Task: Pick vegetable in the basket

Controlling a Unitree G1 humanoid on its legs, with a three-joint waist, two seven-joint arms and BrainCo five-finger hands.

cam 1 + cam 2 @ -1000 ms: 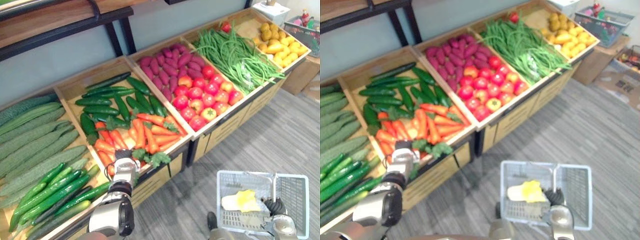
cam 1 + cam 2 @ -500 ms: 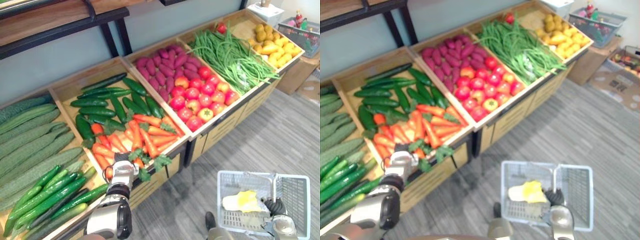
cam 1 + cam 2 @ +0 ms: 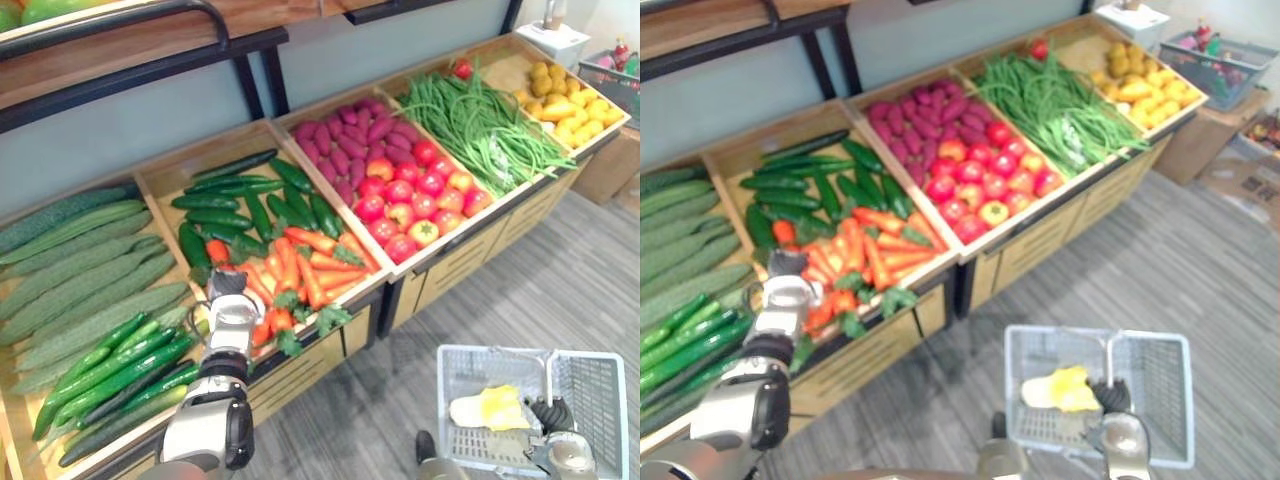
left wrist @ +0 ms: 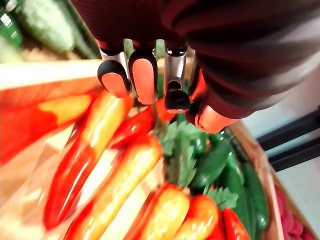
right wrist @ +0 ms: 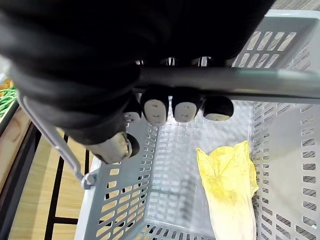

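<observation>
The left arm is extending forward over the front edge of the wooden crate [image 3: 352, 300], and the left hand [image 3: 234, 312] is hovering above the carrots [image 3: 300, 270] at the end nearest the long green cucumbers [image 3: 110, 370] of the next compartment. Its fingers [image 4: 144, 75] are pointing down at the pile, only loosely bent, with the thumb [image 4: 212, 119] standing apart from them; they are closing on nothing, and whether the tips are touching a carrot is not clear. The right arm is hanging low at the robot's side, and the right hand [image 3: 548, 414] is curling tightly round the handle [image 5: 230, 79] of the pale grey basket [image 3: 595, 385], which it is carrying above the grey floor [image 3: 480, 290]. A yellow leafy vegetable [image 3: 488, 407] is lying inside the basket. The head views are giving the whole layout, with dark cucumbers [image 3: 240, 205] behind the carrots. The left wrist view is showing the gap between fingers and thumb, and the carrots' green tops [image 4: 182, 150]; the right wrist view is showing the fingertips [image 5: 154, 111] wrapping under the handle.
</observation>
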